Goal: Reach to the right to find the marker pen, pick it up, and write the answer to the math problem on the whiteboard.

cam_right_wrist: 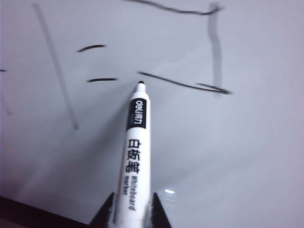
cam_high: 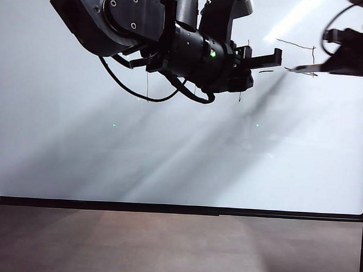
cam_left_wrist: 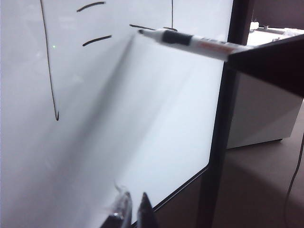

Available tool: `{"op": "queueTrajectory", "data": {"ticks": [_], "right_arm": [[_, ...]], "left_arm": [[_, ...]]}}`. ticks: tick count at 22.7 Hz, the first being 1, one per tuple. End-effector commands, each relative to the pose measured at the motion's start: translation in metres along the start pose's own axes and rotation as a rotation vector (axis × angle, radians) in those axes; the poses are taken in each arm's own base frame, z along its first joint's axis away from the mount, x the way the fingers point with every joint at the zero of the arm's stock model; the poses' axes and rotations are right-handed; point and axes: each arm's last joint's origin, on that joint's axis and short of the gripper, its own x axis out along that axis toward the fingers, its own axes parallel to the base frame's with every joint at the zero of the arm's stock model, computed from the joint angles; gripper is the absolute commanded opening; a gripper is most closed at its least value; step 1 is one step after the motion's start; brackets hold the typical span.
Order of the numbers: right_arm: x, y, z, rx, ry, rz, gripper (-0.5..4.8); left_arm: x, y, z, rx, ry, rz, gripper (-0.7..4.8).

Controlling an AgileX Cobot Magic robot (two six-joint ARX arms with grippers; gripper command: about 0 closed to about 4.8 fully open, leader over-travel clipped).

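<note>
While right gripper [cam_right_wrist: 133, 216] clamps marker pen [cam_right_wrist: 136, 156], tip meets whiteboard [cam_right_wrist: 247, 152].

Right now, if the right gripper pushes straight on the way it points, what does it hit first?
Most likely the whiteboard. The right gripper is shut on the marker pen, whose tip sits at the start of the answer's middle stroke. Whether it touches the board already, I cannot tell.

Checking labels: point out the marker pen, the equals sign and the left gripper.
marker pen [cam_right_wrist: 137, 156]: right wrist view, mid barrel, on the printed label.
equals sign [cam_left_wrist: 97, 40]: left wrist view, lower stroke.
left gripper [cam_left_wrist: 133, 211]: left wrist view, midway between its fingers' tips, which stand close together.
</note>
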Motion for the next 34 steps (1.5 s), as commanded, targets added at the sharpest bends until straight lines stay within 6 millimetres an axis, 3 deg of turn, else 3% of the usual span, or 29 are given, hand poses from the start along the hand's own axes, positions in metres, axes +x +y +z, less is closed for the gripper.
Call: {"op": "queueTrajectory", "data": {"ticks": [1, 34], "right_arm": [[0.004, 0.007, 0.007, -0.023, -0.067, -0.004, -0.09], [0.020, -0.001, -0.030, 0.053, 0.101, -0.019, -0.09]], "left_arm": [[0.000, -0.001, 0.002, 0.002, -0.010, -0.003, 0.27], [0.000, -0.001, 0.002, 0.002, -0.009, -0.003, 0.27]]}}
